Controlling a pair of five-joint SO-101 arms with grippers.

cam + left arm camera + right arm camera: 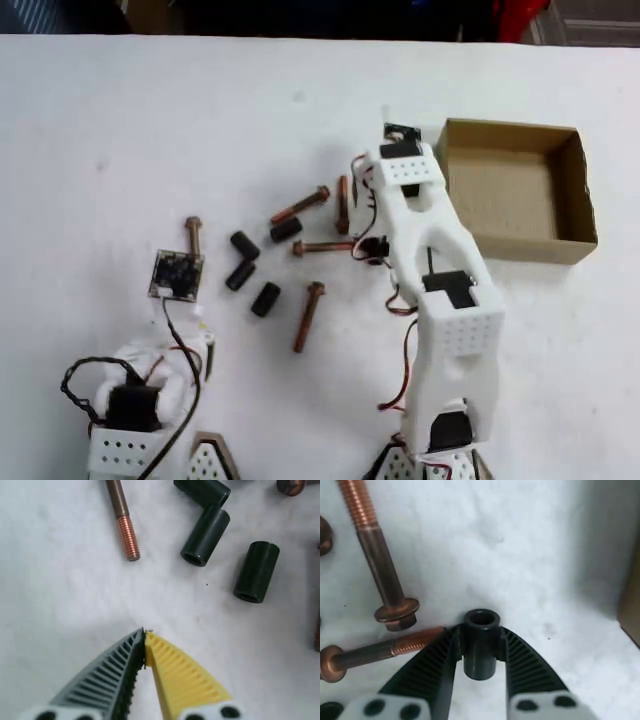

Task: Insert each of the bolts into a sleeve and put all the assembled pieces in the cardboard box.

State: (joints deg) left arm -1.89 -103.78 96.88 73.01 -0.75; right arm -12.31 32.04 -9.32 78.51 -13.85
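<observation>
Bolts (308,316), sleeves (265,299) outside cardboard box (505,190)

Copper bolts (308,316), black sleeves (265,299), brown cardboard box (512,129), white table (150,120)

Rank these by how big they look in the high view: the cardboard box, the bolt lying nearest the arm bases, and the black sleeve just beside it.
1. cardboard box, clearly largest.
2. bolt, long and thin.
3. black sleeve, shortest.
All lie on the table, so nearness hardly skews this.
</observation>
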